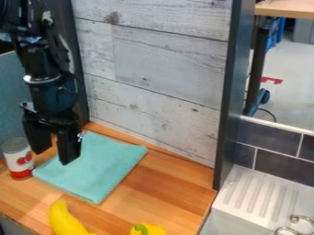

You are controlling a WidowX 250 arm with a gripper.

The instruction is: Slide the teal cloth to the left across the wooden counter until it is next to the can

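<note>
The black gripper hangs at the left, fingers pointing down and spread apart with nothing between them. Under and to the right of it, a folded teal cloth lies flat on the wooden counter. A can with a red and white label stands upright just left of the gripper, beside the cloth's left corner. Near the front edge lies a yellow banana, and to its right is a yellow pepper with a green stem, partly cut off by the view's bottom edge.
A whitewashed plank wall rises behind the wooden counter. A dark upright post stands at the counter's right edge. Beyond it are a white ribbed drainboard and a metal faucet part at lower right.
</note>
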